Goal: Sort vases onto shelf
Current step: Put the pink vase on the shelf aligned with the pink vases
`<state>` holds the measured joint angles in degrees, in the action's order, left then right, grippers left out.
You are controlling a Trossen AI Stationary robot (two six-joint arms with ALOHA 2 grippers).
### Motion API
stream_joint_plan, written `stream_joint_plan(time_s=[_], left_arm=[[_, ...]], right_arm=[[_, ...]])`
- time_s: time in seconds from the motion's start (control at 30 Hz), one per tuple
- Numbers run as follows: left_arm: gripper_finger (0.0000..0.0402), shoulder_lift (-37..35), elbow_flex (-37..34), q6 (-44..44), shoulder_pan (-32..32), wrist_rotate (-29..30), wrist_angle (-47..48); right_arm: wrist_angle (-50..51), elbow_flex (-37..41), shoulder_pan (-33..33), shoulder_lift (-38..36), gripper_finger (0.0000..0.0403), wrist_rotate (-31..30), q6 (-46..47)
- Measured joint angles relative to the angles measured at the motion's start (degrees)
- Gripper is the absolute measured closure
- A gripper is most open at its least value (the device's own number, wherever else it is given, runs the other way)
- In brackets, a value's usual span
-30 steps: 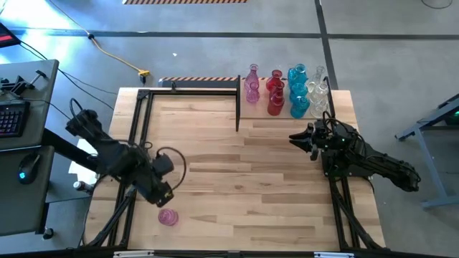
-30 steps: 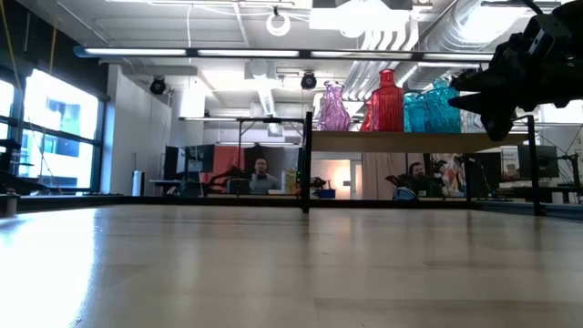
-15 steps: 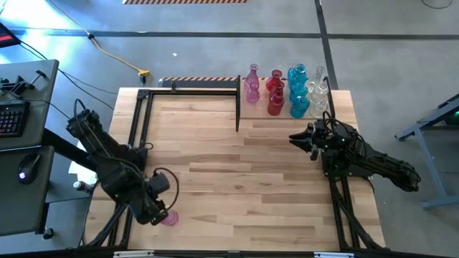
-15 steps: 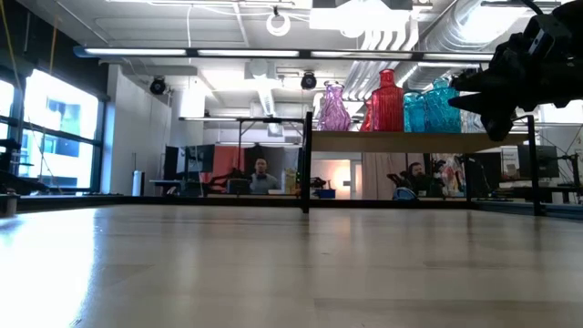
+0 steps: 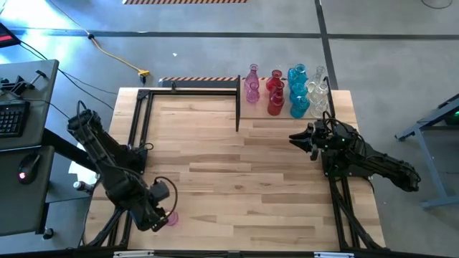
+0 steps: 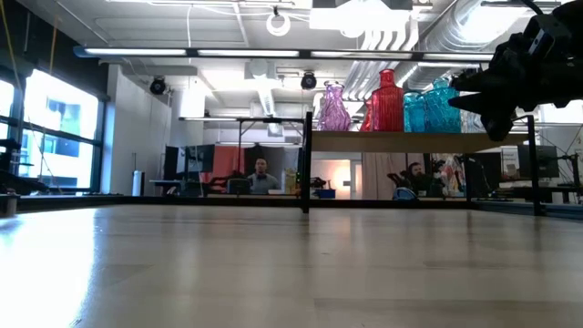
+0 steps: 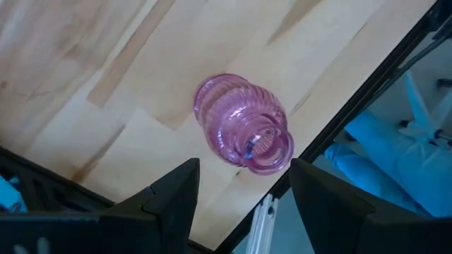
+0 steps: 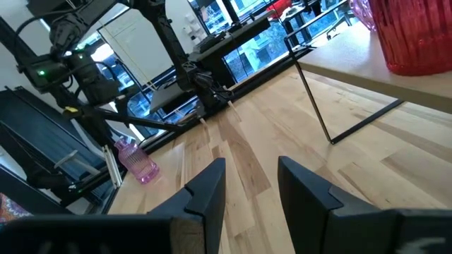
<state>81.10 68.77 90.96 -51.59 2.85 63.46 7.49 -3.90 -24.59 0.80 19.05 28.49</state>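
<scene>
Since one second ago: left arm moved a little and lowered near the near-left corner; left gripper [image 5: 163, 217] now directly over the small ribbed pink translucent glass vase [image 5: 169, 217], which earlier stood in the clear. Right arm unchanged.

Left gripper [image 7: 244, 204] partly open, fingers [image 7: 173, 197] straddling the vase [image 7: 244, 132] from above, nothing clasped yet. Vase upright on the planked wooden tabletop [image 5: 244, 186], just beside the black table-edge rail [image 7: 339, 113].

Right gripper [image 5: 310, 143] parked near the raised light-wood shelf [image 5: 280, 115]; fingers [image 8: 205, 190] partly apart, nothing between them. Shelf carries pink, red, turquoise and clear glass vases [image 5: 287, 89] in a tight cluster.

Risks, judged:
- Off-centre descent: one finger clips the rim, vase tips or rolls over the near edge.
- Ribbed, rounded glass likely slippery; shallow or weak grip could drop it mid-carry.
- Placing among crowded shelf vases could knock a neighbour.
</scene>
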Motion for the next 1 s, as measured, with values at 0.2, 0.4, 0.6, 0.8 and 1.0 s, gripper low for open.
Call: stream_joint_plan(time_s=[0.2,0.4,0.6,0.8,1.0], left_arm=[[0.0190,0.00,-2.50,0.17,0.02,-1.01,-3.42],[0.0190,0.00,-3.39,0.37,0.04,-1.22,-4.13],[0.0190,1.30,-3.39,0.04,0.04,-1.19,-3.77],[0.0190,2.54,-3.39,-0.61,0.15,-0.65,-3.80],[0.0195,2.54,-3.39,-0.61,0.15,-0.17,-3.80]], right_arm=[[0.00,0.00,-0.01,0.00,0.0292,0.00,0.01],[0.00,0.00,0.01,0.00,0.0292,0.00,0.02],[0.00,0.00,0.01,0.00,0.0292,0.00,0.02],[0.00,0.00,0.01,0.00,0.0292,0.00,0.00],[0.00,0.00,-0.01,0.00,0.0292,0.00,0.01]])
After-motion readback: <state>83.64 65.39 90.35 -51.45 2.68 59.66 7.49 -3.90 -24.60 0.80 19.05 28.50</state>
